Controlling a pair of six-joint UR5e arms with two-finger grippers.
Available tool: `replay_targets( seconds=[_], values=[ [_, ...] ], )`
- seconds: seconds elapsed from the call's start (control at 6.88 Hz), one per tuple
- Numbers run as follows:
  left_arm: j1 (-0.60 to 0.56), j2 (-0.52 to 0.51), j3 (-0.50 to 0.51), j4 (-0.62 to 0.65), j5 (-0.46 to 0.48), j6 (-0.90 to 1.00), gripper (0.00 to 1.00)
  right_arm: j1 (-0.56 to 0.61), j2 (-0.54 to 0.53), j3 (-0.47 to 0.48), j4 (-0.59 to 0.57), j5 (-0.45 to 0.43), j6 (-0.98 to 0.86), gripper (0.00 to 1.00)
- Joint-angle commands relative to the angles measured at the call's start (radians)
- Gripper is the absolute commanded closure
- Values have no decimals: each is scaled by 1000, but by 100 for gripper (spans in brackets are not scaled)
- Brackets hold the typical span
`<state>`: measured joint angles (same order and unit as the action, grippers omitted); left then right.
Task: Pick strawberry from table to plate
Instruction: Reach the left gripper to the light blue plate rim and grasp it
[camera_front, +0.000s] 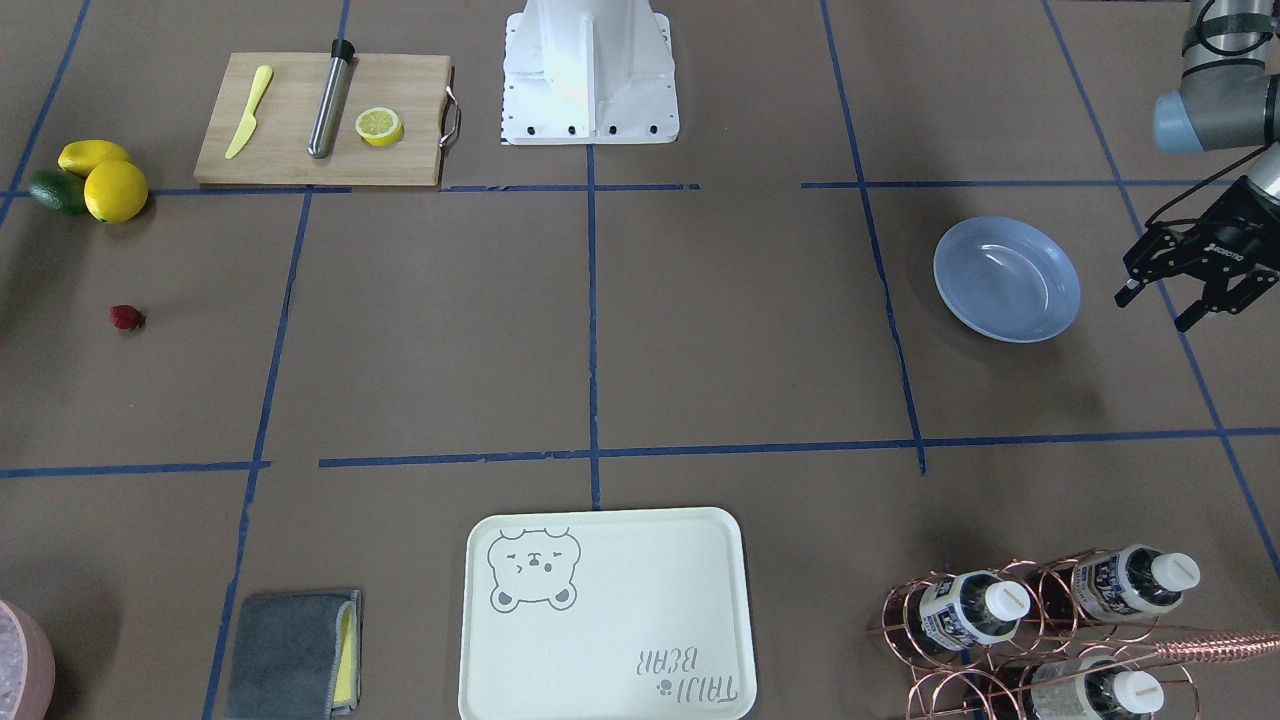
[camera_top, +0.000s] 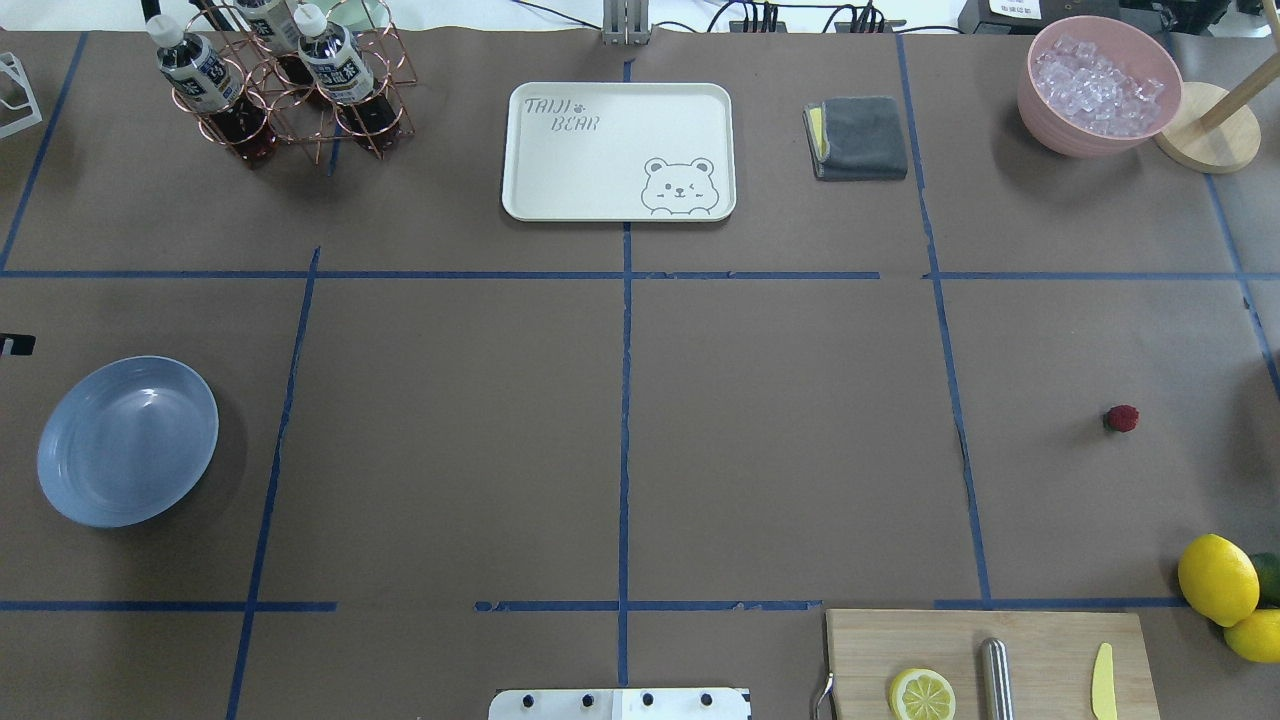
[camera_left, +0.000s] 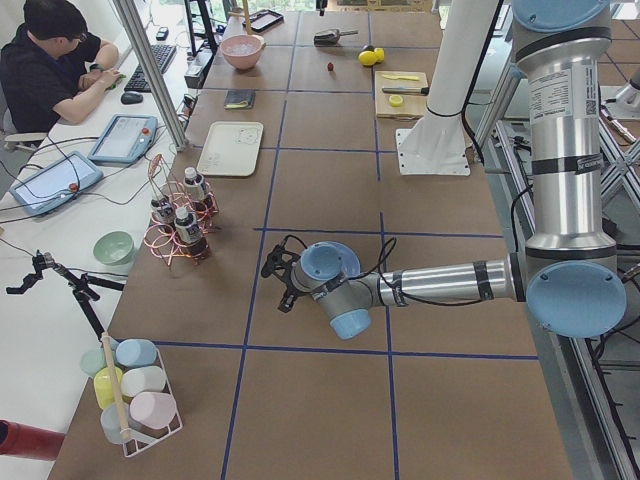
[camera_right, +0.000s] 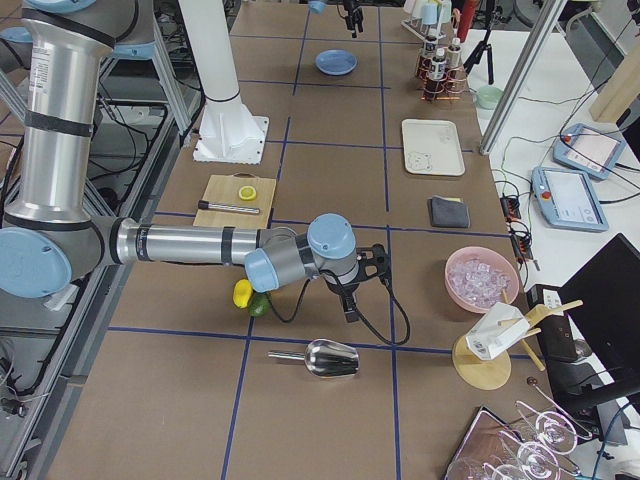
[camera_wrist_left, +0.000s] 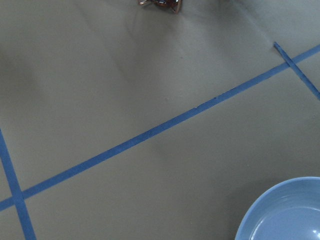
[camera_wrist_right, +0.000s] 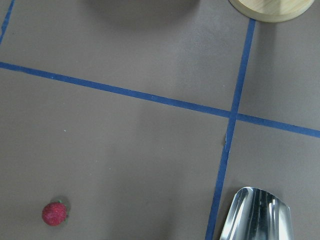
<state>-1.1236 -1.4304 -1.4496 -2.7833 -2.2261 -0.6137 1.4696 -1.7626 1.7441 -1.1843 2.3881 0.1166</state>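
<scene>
Nearest you sat the tray (camera_front: 600, 620). You saw the strawberry (camera_front: 126, 318) on the table (camera_front: 700, 350) near the lemons (camera_front: 115, 190), well apart from the plate (camera_front: 1007, 280). The left gripper (camera_front: 1158, 308) hung beside the plate, fingers apart; the right gripper (camera_right: 365, 290) gaped too.

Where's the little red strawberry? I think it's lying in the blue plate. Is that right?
Not quite. The strawberry is lying on the bare table, not in the blue plate, which has nothing in it. The overhead exterior view shows berry and plate at opposite ends of the table.
</scene>
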Motion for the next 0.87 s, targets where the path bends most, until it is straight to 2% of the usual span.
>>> replay_targets(
  seconds=[0.0,0.44,0.58,0.73],
  values=[
    [77,8,70,-123,17,-123,37,0,0,0,0,0,21,0],
    [145,8,106,-163,17,-124,40,0,0,-1,0,-1,31,0],
    [157,8,106,-163,17,-126,61,0,2,0,0,-1,31,0],
    [159,8,103,-163,13,-124,100,0,2,0,0,-1,31,0]
  ],
)
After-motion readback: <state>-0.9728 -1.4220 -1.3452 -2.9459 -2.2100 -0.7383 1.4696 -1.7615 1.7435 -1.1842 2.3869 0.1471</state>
